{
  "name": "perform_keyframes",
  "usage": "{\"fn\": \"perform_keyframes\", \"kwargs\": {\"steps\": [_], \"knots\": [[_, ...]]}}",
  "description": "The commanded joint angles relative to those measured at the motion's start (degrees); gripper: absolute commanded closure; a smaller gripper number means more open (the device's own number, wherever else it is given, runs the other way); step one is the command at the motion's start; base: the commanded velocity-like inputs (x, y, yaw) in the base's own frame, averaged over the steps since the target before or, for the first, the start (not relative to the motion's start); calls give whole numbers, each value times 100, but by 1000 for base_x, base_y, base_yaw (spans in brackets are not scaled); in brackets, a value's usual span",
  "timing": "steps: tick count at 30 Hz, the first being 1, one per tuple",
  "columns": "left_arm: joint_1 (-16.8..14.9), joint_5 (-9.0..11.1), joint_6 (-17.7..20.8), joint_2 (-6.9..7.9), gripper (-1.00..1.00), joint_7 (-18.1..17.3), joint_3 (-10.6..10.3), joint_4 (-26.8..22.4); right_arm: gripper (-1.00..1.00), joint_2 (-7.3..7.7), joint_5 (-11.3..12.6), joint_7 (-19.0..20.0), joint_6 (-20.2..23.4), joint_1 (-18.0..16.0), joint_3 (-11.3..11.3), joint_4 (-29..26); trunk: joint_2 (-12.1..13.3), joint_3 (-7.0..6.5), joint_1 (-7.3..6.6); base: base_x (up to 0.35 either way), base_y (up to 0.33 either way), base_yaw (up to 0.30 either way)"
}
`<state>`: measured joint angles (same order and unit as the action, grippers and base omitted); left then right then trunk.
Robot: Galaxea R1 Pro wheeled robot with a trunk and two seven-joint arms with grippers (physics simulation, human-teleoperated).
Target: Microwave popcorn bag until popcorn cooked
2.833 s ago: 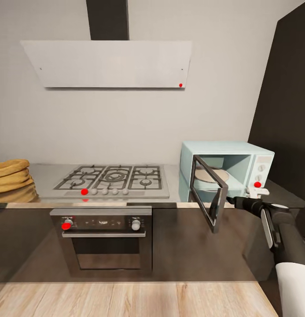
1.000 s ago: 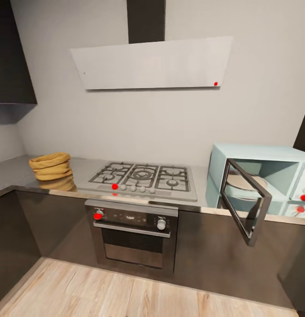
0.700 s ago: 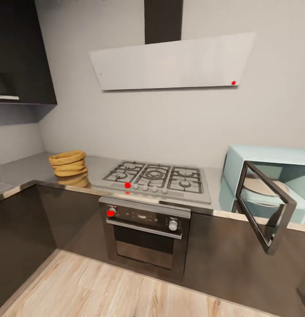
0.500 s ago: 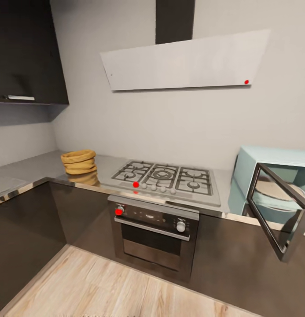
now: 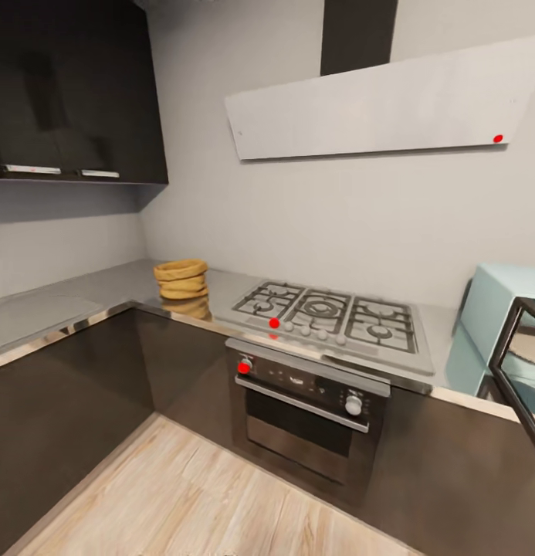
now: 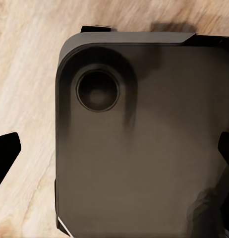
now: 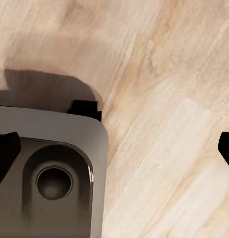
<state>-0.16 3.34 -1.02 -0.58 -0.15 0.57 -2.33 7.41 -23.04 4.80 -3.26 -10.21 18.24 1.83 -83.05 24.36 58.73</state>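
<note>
Pale grey walls [image 5: 336,224] meet in a corner above dark lower cabinets [image 5: 74,394], with black upper cabinets [image 5: 74,85] at the left, a slanted white extractor hood [image 5: 383,108] over a gas hob [image 5: 329,309], a built-in steel oven [image 5: 309,409] and a light wood-plank floor [image 5: 198,502].

No readable words, brand names or numbers appear anywhere. The oven [image 5: 309,405] has a dark control panel [image 5: 298,380] with small pale marks between its knobs; these may be symbols or a display, but they are too blurred to read. The wrist views carry no lettering.
</note>
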Motion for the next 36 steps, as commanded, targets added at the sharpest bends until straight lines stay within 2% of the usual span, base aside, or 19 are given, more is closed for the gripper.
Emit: {"fn": "perform_keyframes", "kwargs": {"steps": [1, 29, 36], "knots": [[-2, 35, -11, -2, -100, -2, 8, 2, -100, 5, -43, 11, -30, -7, 48, 19, -3, 6, 0, 0, 0, 300], [-2, 35, -11, -3, -100, -2, 14, -2, -100, -3, -43, 12, -34, -7, 48, 19, -3, 6, 0, 0, 0, 300], [-2, 35, -4, 11, -100, -42, -3, 4, -100, 10, -51, 2, -77, -7, 48, 11, -3, 6, 0, 140, 115, 53]]}}
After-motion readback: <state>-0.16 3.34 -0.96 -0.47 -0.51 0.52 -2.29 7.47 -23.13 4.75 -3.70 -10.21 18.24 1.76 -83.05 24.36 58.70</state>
